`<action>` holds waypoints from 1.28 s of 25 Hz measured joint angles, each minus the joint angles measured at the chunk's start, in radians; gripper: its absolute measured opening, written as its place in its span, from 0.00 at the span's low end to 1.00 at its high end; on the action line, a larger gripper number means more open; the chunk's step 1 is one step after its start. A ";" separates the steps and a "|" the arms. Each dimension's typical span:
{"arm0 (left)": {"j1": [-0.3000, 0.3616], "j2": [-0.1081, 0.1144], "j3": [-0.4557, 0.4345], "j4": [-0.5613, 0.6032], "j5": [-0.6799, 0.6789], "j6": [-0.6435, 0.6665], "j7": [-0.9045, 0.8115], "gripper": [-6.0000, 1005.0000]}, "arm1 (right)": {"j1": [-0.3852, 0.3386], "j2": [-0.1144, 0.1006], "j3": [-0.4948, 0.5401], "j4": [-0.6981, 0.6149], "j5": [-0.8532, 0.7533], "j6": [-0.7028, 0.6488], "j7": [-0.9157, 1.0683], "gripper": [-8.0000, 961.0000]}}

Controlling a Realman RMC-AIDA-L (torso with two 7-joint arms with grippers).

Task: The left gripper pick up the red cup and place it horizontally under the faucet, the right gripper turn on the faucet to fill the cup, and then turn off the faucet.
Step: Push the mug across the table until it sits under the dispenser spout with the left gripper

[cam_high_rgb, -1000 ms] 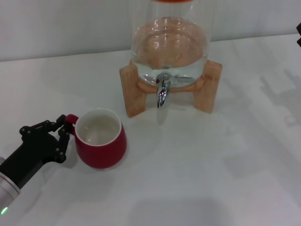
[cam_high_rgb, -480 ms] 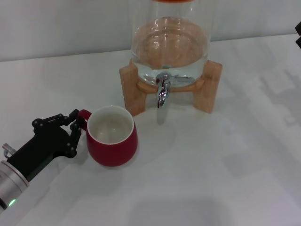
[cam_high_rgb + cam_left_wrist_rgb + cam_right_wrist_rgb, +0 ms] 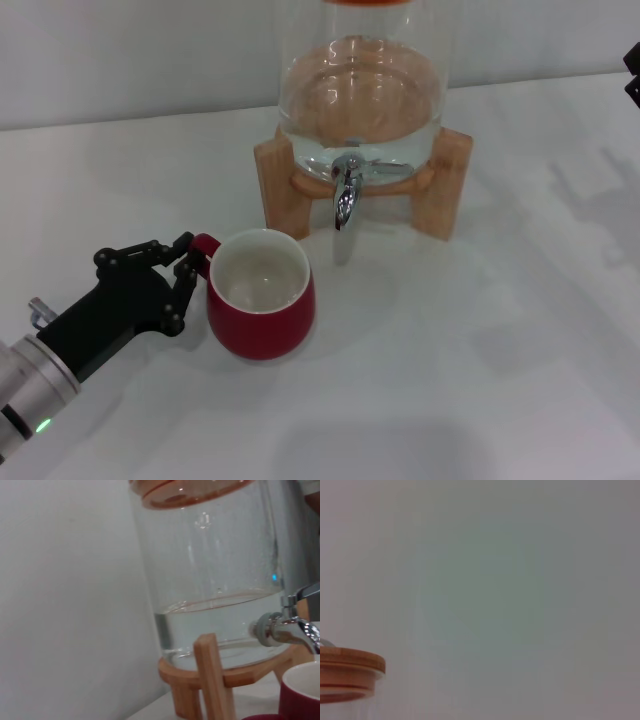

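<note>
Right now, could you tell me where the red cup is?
In the head view, the red cup sits upright on the white table, left of and nearer than the faucet, its handle in the left pincer.

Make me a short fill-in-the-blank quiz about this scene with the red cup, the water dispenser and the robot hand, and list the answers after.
1. The left hand grips the red cup by its ____.
2. The cup stands upright and its white inside looks ____.
3. The faucet sits on a glass dispenser resting on a ____ stand.
4. The cup stands toward the robot's ____ of the faucet's spout, not under it.

Missing words: handle; empty; wooden; left
</note>
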 joint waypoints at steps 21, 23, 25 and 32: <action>-0.015 -0.002 0.061 -0.031 -0.003 0.034 -0.002 0.11 | 0.002 0.000 -0.002 -0.005 0.000 0.014 0.000 0.86; -0.017 -0.001 0.061 -0.031 -0.002 0.036 0.001 0.11 | 0.003 0.000 -0.003 -0.006 0.000 0.015 0.000 0.86; -0.019 -0.001 0.061 -0.031 -0.002 0.038 0.004 0.11 | 0.003 0.000 -0.003 -0.006 0.000 0.016 0.000 0.86; -0.042 -0.001 0.061 -0.025 -0.002 0.063 0.006 0.11 | 0.005 0.000 -0.003 -0.006 0.000 0.016 0.000 0.86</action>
